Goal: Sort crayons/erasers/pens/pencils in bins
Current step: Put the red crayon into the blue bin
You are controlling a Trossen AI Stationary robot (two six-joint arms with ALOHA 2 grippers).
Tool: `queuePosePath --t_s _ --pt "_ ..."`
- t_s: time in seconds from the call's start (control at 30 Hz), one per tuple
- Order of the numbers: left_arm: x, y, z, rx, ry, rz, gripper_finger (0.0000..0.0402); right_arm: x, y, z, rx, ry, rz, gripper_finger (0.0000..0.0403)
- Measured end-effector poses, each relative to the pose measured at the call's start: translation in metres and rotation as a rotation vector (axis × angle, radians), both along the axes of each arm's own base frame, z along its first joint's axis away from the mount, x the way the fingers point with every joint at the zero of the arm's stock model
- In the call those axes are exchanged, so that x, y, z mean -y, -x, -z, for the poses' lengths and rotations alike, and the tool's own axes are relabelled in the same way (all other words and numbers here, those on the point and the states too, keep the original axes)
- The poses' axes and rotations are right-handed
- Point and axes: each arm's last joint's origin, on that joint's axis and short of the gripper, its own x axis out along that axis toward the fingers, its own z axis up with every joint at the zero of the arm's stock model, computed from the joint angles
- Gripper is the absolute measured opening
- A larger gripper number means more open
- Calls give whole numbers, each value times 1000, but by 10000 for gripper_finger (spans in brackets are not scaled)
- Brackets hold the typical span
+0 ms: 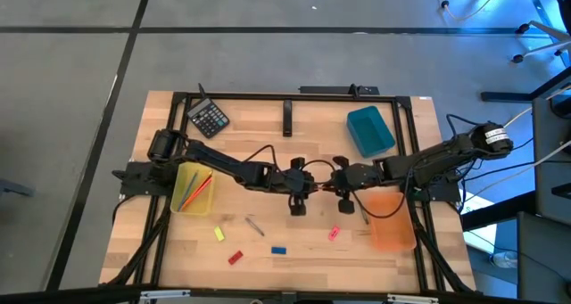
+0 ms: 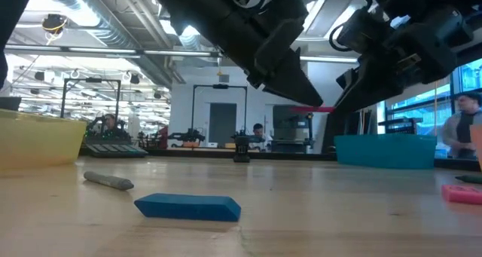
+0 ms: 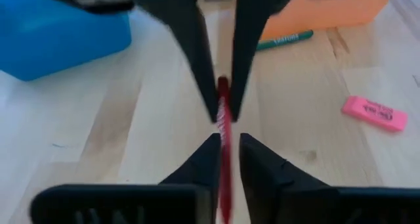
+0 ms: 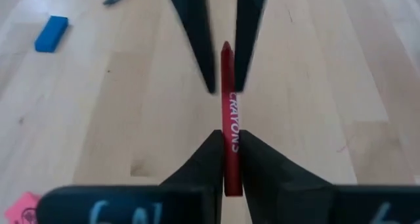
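Note:
A red crayon (image 4: pixel 228 99) hangs in the air over the table's middle, between my two grippers, which face each other. My right gripper (image 4: pixel 230 137) is shut on its rear end. My left gripper (image 3: pixel 228 140) comes from the left, slightly open, with a finger on either side of the crayon's pointed end (image 4: pixel 226 50). On the table lie the blue eraser (image 1: pixel 278 250), pink eraser (image 1: pixel 335 234), yellow eraser (image 1: pixel 219 234) and red eraser (image 1: pixel 235 258). The yellow bin (image 1: pixel 192 190) holds a few sticks. The teal bin (image 1: pixel 370 130) and orange bin (image 1: pixel 390 222) stand on the right. My right gripper pinches the red crayon between its two fingers by the rear part (image 4: pixel 231 142), near the end of the printed label. The fingers slant down from the table's right, at an angle to the crayon. The crayon is lifted clear and level (image 2: pixel 310 108), its tip pointing toward the left gripper.
A grey stick (image 1: pixel 254 224) lies left of the middle near the erasers. A green crayon (image 3: pixel 285 40) lies beside the orange bin. A black calculator (image 1: pixel 208 117) sits at the far left. A dark frame runs around the table's edge. People show in the room behind.

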Motion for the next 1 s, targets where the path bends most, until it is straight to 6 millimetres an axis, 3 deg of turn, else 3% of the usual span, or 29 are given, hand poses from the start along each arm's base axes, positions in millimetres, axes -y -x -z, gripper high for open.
queuePosePath --t_s 0.17,0.37,0.67,0.83,1.0 --pt "-1 0 0 3 -23 -42 100 13 7 1 -64 26 135 46" --pt "-5 3 2 -12 -28 -167 142 41 29 -14 -82 126 469 45" --pt "-6 7 7 -61 8 -228 146 88 78 -31 -96 202 1029 45" --pt "0 8 7 -60 8 -215 147 105 87 -27 -159 191 1161 49" --pt "7 8 7 -56 8 -197 147 112 90 -25 -187 196 1185 83"
